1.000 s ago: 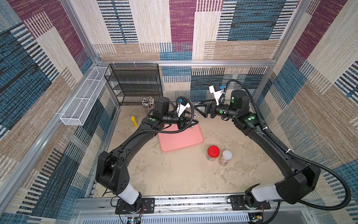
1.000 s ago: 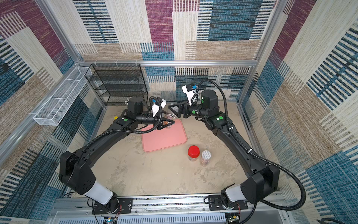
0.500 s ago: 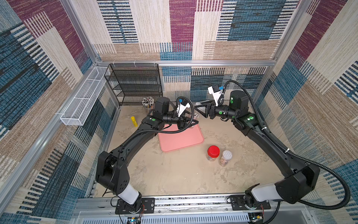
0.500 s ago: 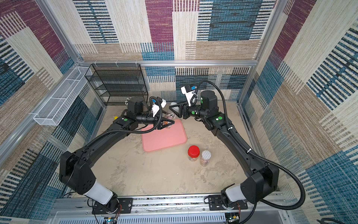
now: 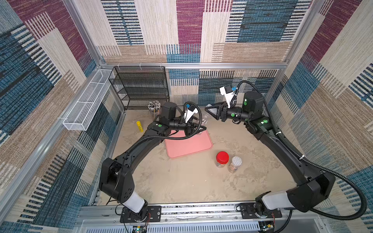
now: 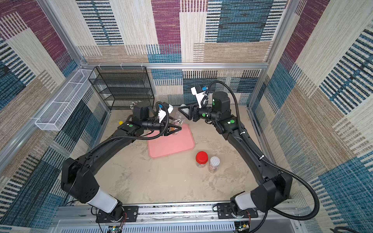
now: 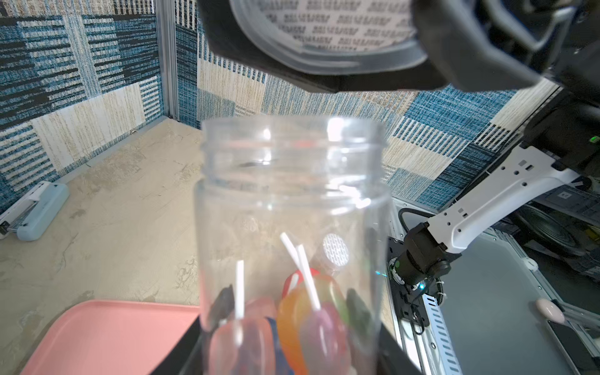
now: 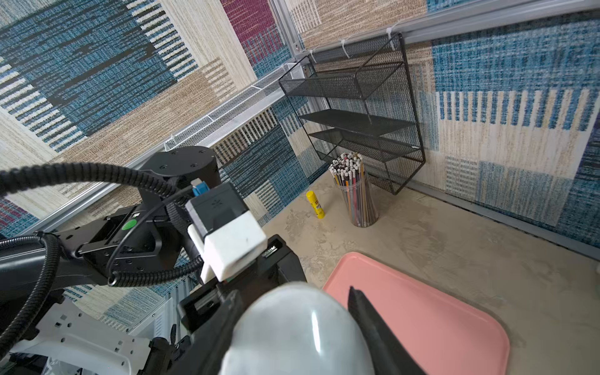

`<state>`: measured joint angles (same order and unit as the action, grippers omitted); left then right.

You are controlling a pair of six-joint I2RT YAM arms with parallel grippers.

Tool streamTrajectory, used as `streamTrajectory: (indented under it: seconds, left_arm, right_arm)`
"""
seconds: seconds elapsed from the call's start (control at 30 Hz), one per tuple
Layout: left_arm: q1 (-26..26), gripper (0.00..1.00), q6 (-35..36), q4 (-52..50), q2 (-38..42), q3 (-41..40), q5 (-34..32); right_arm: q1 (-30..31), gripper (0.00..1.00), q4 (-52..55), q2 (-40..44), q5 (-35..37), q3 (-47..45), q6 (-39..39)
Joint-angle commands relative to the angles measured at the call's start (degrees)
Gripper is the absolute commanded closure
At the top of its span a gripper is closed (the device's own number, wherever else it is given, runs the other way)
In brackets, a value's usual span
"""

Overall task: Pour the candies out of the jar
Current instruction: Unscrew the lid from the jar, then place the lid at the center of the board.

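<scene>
The candies (image 7: pixel 302 311) sit at the closed end of the clear jar (image 7: pixel 292 181), between the left jaws, which clamp that end. The jar's open mouth faces the right jaws, which grip a grey lid (image 7: pixel 328 35) held clear of it. A pink tray (image 5: pixel 189 145) lies on the tabletop (image 5: pixel 191 177) beneath the left jaws.

The jar (image 7: pixel 292 194) (candies (image 7: pixel 292 315) at its bottom) hangs over the far edge of the tray (image 5: pixel 189 145), the pencil cup (image 5: pixel 154 110) behind to its left.

L arm (image 5: pixel 139 146) & R arm (image 5: pixel 286 153) raised, wrists facing, fingers (image 8: pixel 373 328) clamped.
</scene>
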<state>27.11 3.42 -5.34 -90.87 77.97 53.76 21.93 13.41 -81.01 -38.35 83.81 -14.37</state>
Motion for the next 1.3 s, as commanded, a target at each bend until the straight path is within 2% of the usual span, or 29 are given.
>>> streamTrajectory:
  seconds: [0.0,0.17,0.4,0.57,0.73,1.07,1.27]
  left_arm:
    - [-0.2,1.00,0.8,1.6,0.6,-1.2,-2.1]
    - [-0.6,1.00,-0.3,3.1,1.7,-6.2,-8.8]
    - [-0.7,1.00,-2.4,3.8,2.7,-12.0,-23.0]
    - [-0.7,1.00,-3.7,5.3,2.1,-13.4,-24.5]
    - [-0.7,1.00,-3.5,4.8,1.7,-13.5,-25.1]
    - [-0.7,1.00,-2.7,3.7,1.4,-12.9,-25.5]
    - [-0.7,1.00,-2.5,3.5,1.6,-13.1,-25.7]
  right_arm:
    - [-0.9,0.48,0.6,0.4,5.0,-0.8,3.0]
    - [-3.3,0.48,-0.7,0.2,14.9,-7.0,5.2]
    - [-4.8,0.47,-4.1,-5.1,33.5,-17.4,5.3]
    - [-5.0,0.47,-5.7,-12.4,40.0,-19.8,3.2]
    - [-5.2,0.47,-7.5,-18.7,42.5,-19.9,1.0]
    - [-5.3,0.46,-6.3,-25.9,41.4,-17.0,-0.7]
    - [-5.3,0.38,-7.1,-27.3,40.6,-18.1,-1.9]
